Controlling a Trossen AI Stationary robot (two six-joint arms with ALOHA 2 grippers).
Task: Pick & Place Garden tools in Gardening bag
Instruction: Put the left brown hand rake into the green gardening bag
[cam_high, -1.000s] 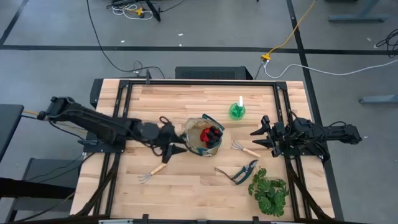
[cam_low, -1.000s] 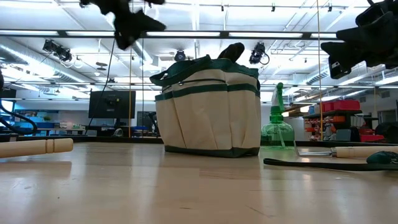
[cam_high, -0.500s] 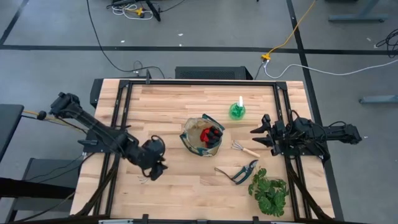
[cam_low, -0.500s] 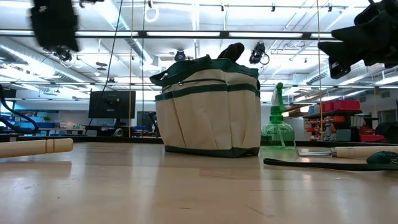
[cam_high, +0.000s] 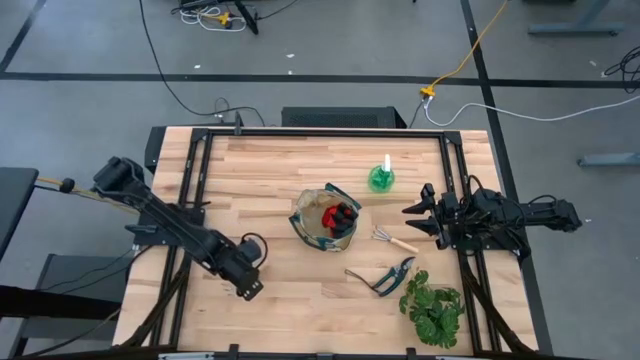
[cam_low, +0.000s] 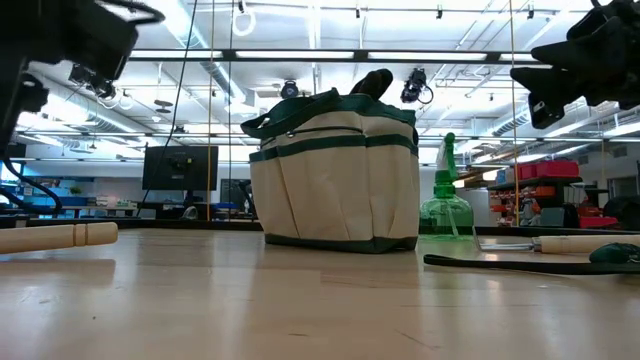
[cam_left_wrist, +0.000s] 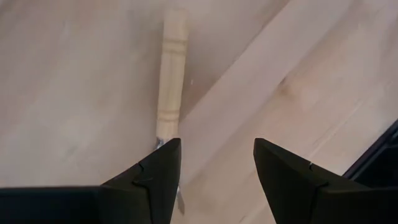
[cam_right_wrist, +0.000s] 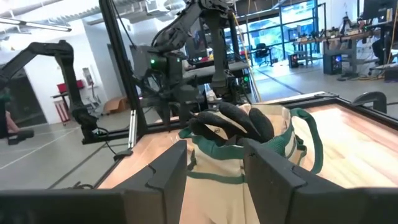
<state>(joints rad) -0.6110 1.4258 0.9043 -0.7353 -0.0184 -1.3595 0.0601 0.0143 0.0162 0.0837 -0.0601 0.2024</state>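
Observation:
The tan gardening bag (cam_high: 325, 220) with green trim stands mid-table, with red gloves (cam_high: 341, 214) inside. It also shows in the low view (cam_low: 335, 175). One wooden-handled rake (cam_left_wrist: 171, 74) lies on the table at the near left. My left gripper (cam_high: 248, 285) hangs open above the rake's metal end, fingers pointing down (cam_left_wrist: 217, 146). My right gripper (cam_high: 413, 220) is open and empty at the right, facing the bag (cam_right_wrist: 214, 155). The green spray bottle (cam_high: 381, 178), the second rake (cam_high: 393, 239) and the pruning shears (cam_high: 385, 277) rest on the table right of the bag.
A leafy green plant (cam_high: 432, 308) lies at the near right corner. Black frame rails (cam_high: 190, 200) run along the table's left and right sides. Bare wood shows on the table's far left (cam_high: 260, 165) and along the near edge.
My left gripper has gone from beside the bag's left side toward the table's near-left, and now hangs over the rake lying there. The bag, the tools and my right gripper have stayed put.

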